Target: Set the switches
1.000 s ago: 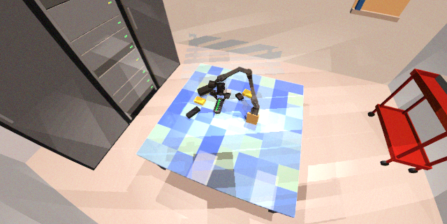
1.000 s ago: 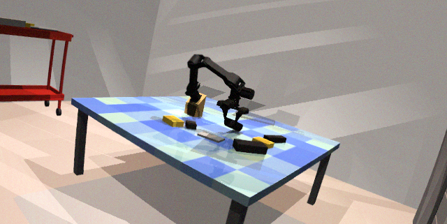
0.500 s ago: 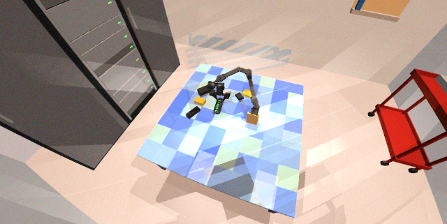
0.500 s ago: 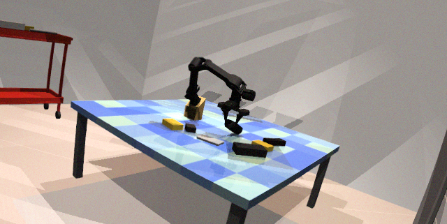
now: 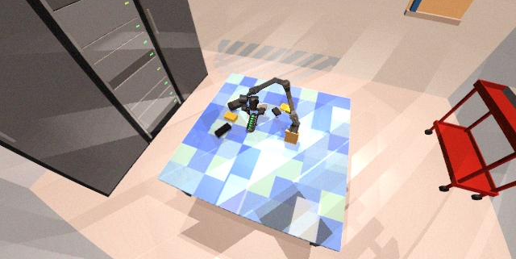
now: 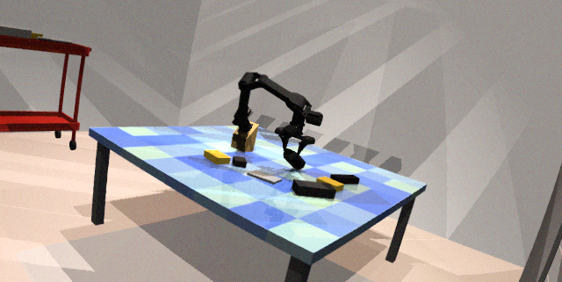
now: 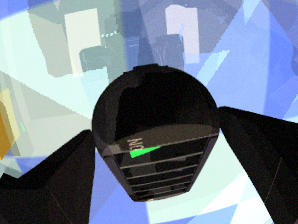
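The dark grey controller unit (image 5: 251,124) (image 6: 295,159) (image 7: 162,95) is held off the bench and tilted, one end lower. My gripper (image 5: 253,114) (image 6: 292,154) (image 7: 156,126) is shut on its two long sides near one rounded end, one finger on each side. In the wrist view that end faces the camera, with "ON" lettering and one green switch end below it; the other switches are steeply foreshortened and dark. The top view shows a row of green marks along the top. The single switch settings cannot be read, and the underside label is hidden.
On the bench (image 5: 266,162) (image 6: 176,139) lie two yellow blocks (image 5: 230,116) (image 6: 216,156), two black boxes (image 5: 222,130) (image 6: 313,189), a small black block (image 5: 276,111) (image 6: 239,162) and a flat grey plate (image 6: 264,177). A tan block (image 5: 291,136) (image 6: 251,136) stands at the arm's base.
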You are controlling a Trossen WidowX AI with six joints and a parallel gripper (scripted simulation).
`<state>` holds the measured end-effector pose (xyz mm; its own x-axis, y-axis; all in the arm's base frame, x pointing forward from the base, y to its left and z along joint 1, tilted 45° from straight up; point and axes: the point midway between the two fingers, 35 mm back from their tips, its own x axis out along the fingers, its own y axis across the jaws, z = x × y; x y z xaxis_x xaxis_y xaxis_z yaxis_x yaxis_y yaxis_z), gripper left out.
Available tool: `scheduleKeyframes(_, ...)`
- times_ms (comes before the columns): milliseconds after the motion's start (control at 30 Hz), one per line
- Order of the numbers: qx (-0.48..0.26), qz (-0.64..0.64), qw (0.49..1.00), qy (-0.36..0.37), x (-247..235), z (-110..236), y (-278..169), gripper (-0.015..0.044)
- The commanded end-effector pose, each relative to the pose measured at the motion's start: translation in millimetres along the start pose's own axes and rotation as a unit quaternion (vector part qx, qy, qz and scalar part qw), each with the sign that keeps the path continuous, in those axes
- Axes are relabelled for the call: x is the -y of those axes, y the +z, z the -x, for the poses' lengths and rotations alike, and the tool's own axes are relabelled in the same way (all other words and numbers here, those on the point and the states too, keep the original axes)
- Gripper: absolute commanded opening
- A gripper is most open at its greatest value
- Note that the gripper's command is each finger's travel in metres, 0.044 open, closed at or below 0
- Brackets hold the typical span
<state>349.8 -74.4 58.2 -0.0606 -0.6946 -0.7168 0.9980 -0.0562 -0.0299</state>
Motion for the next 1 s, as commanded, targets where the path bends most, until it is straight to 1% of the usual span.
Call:
scheduleKeyframes(0, 0.001, -0.001, 1.000, 0.003, -1, 4, -4, 0.0336)
scheduleKeyframes(967, 0.026, -0.001, 1.000, 0.003, 0, 17, -22, 0.0336)
